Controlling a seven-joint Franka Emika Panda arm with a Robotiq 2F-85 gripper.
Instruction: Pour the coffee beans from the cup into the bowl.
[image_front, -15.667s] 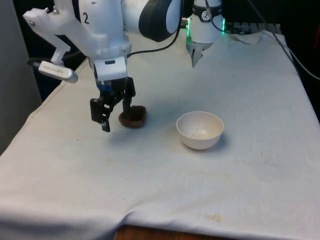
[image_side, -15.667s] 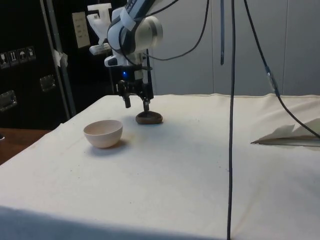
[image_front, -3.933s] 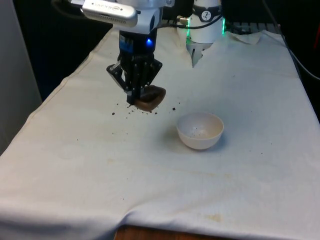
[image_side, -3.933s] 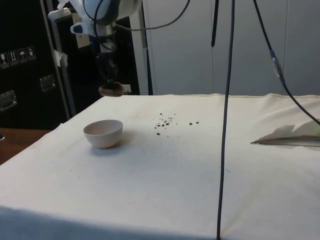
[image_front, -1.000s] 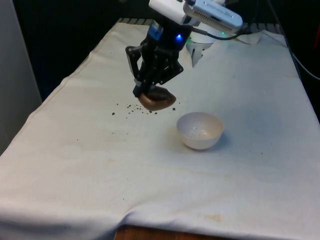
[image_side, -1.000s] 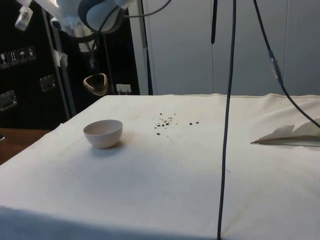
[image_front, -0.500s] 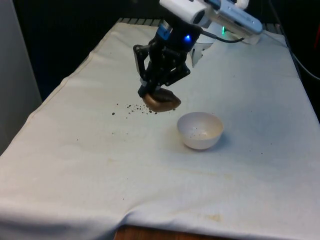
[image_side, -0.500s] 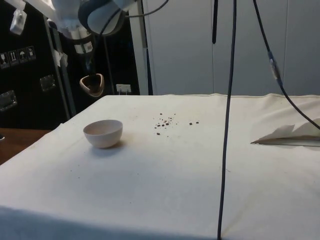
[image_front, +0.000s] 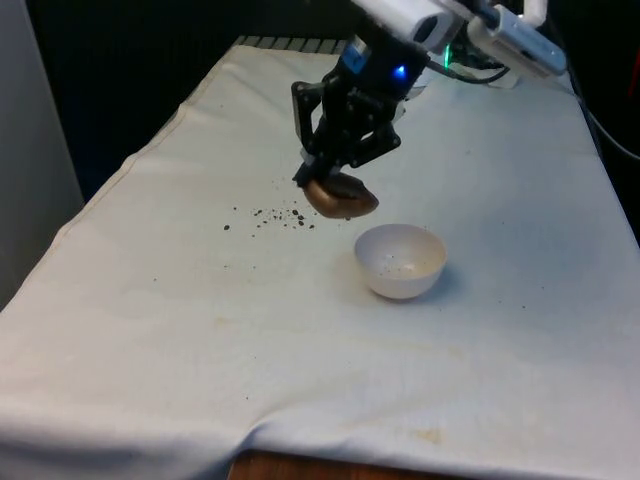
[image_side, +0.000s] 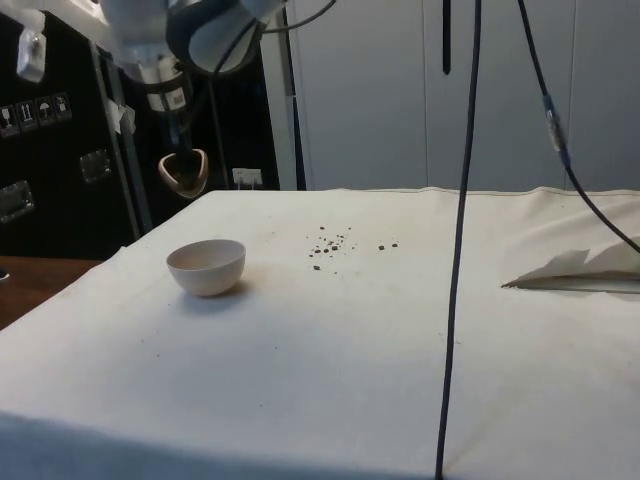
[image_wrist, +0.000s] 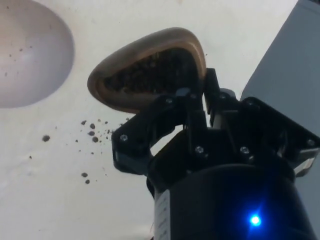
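Mid-carry, judging by the front view: upper centre, the gripper (image_front: 322, 182), jaws clamped on the brown cup's (image_front: 341, 197) rim, holds it beside the white bowl (image_front: 400, 260), so next it should centre over the bowl, then tip.

Tilted brown cup (image_front: 341, 197) above white bowl (image_front: 400, 260)

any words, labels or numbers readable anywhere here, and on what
None can be read.
Small white symbol stickers on the dark cabinet in the side view: too small to read.
The brown cup, the white bowl and the white cloth: no print visible.
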